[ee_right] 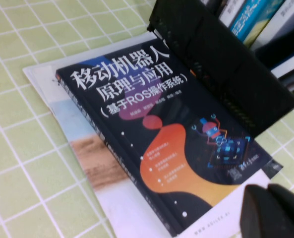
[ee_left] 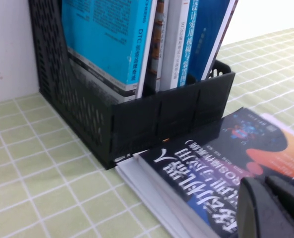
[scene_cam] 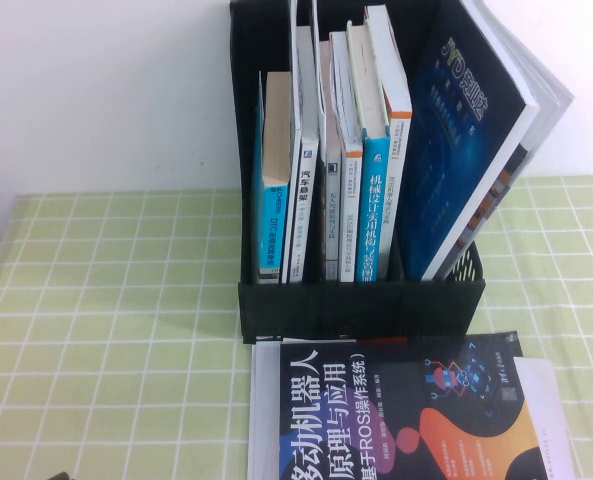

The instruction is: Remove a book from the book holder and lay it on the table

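Observation:
The book (scene_cam: 406,420), black with a big white Chinese title and orange and blue graphics, lies flat, cover up, on the table (scene_cam: 106,330) just in front of the book holder (scene_cam: 361,305). It rests on a white sheet or booklet (scene_cam: 264,420). The tip of my left gripper shows at the bottom left edge of the high view. In the left wrist view, my left gripper (ee_left: 264,184) hangs shut and empty over the book (ee_left: 221,163), near the holder (ee_left: 156,119). In the right wrist view, my right gripper (ee_right: 267,191) is shut on nothing, above the white sheet by the corner of the book (ee_right: 171,134).
The holder keeps several upright books, among them a large dark-blue one (scene_cam: 471,120) leaning out of the right slot. A white wall stands behind. Green checked cloth (scene_cam: 126,260) stretches to the left of the holder.

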